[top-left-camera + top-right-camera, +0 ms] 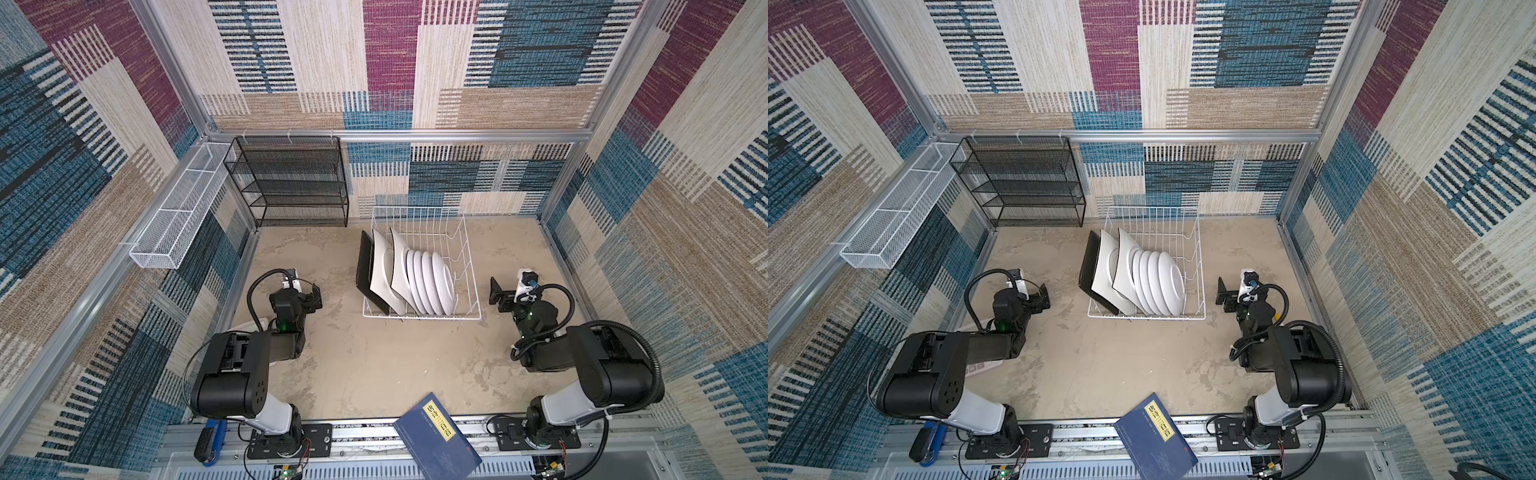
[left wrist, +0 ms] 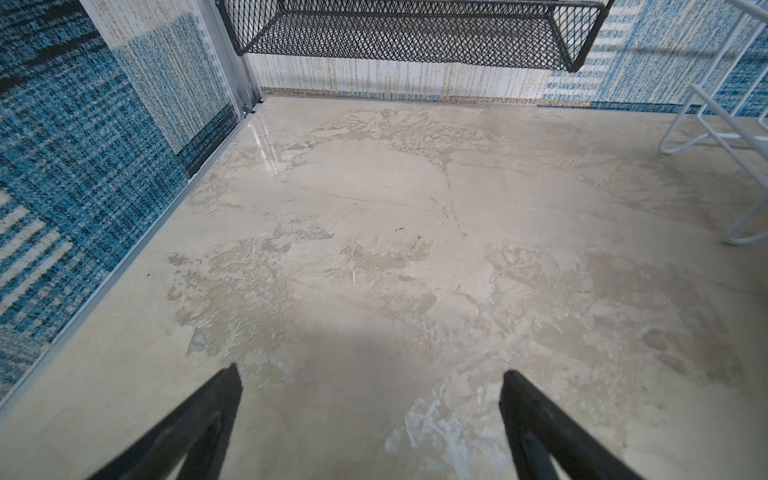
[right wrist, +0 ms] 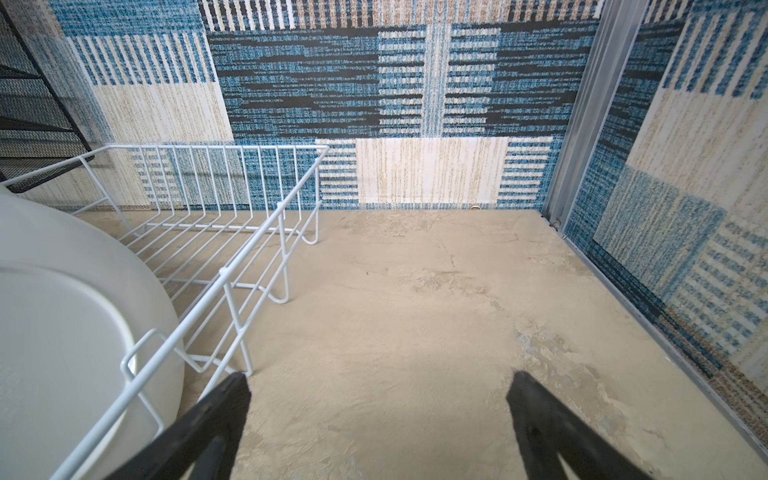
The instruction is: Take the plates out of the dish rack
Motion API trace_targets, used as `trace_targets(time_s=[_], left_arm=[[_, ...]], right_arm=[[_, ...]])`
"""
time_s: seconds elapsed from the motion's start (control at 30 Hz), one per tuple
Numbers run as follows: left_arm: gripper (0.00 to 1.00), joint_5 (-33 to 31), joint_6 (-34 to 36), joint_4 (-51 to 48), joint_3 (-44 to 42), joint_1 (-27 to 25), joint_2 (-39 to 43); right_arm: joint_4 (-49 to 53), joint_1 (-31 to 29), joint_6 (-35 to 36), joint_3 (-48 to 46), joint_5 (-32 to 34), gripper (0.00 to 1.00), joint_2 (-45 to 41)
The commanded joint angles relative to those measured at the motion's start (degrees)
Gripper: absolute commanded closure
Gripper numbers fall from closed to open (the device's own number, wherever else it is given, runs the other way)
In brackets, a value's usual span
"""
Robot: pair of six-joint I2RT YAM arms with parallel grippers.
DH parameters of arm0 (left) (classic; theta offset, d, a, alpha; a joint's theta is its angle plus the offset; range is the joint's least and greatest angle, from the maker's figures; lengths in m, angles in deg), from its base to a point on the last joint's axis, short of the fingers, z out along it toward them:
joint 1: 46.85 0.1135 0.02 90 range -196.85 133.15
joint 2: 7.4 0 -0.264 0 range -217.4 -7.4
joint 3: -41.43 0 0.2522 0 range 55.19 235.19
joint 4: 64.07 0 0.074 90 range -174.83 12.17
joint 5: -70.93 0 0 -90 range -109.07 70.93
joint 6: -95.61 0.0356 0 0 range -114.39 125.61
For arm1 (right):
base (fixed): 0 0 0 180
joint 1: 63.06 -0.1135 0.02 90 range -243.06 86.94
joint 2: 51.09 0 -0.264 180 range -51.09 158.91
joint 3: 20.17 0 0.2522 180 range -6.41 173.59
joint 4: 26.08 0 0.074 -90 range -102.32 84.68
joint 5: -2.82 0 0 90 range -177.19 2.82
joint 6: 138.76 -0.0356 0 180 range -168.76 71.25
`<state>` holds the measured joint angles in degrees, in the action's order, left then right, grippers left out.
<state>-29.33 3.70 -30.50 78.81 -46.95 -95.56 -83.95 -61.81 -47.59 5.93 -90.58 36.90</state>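
Beige, mottled stone-like coating covers the worktop, with paler and darker patches and a faint shine near the far left corner. Carpet-like panels in blocks of blue, cream, tan and magenta, many with stripes, make the three walls. They are held in an aluminium frame. On the back wall hangs a black mesh shelf, and a long white mesh tray sits along the left wall rail. A blue book lies tilted at the front edge, between the two arm bases.

The rack stands on the worktop at the rear middle, just right of the shelf. The plates stand on edge across most of its width: square ones at the left end, round white ones next to them on the right.

The left fingers are spread wide and hold nothing. They are low over bare worktop, left of the rack and apart from it. The right fingers are also wide and empty, just beside the rack's right side, near its front corner.
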Motion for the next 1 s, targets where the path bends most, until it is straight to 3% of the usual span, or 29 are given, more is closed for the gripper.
trace_targets(time_s=[0.0,0.23,0.37,0.73,0.87,0.97], left_arm=[[0.01,0.6,0.5,-0.1,0.5,0.2,0.0],[0.01,0.8,0.5,0.3,0.2,0.2,0.2],[0.01,1.5,1.2,0.4,-0.5,0.1,2.0],[0.00,-1.5,0.2,-24.8,3.2,0.1,29.1],[0.00,-2.3,0.9,-34.8,8.6,0.1,33.2],[0.00,0.6,1.7,-44.3,15.1,0.1,33.3]], right_arm=[[-0.8,0.0,0.1,0.2,-0.3,0.01,0.0],[-0.9,0.0,0.3,0.1,-0.6,0.01,-0.3],[4.5,0.0,0.5,1.8,-1.1,0.01,-3.5],[22.2,0.0,-1.4,6.2,2.6,0.01,-19.0],[32.5,0.0,-2.7,10.9,4.0,0.01,-22.7],[40.0,0.0,-2.6,15.5,3.3,0.01,-23.9]])
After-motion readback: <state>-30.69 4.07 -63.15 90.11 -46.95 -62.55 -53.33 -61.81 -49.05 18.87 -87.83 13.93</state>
